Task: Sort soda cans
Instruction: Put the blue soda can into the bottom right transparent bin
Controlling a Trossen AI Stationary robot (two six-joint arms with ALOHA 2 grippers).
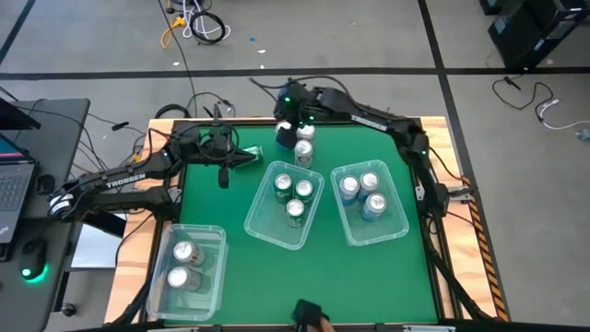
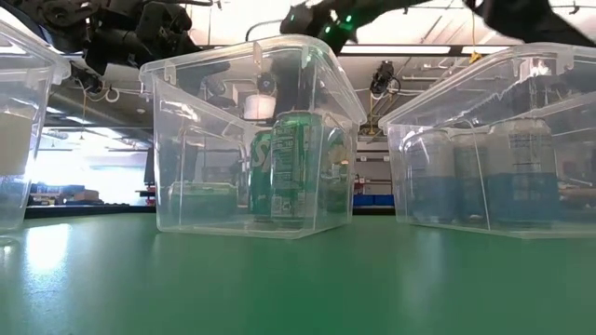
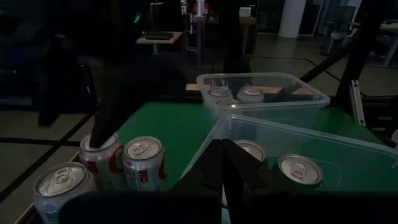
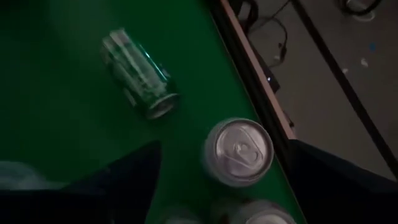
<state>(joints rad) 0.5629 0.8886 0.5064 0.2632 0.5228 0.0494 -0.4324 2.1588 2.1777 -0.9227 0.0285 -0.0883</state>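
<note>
Three clear bins (image 1: 282, 224) hold sorted soda cans (image 1: 294, 210) while the right gripper (image 1: 297, 130), fingers spread wide, hangs over loose cans (image 4: 239, 151) at the table's far edge; the left gripper (image 1: 224, 171) waits closed.

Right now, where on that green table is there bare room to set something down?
The green table is bare along its front, before the middle bin and right bin. It is crowded at the back, where the open right gripper hovers over loose cans.
</note>
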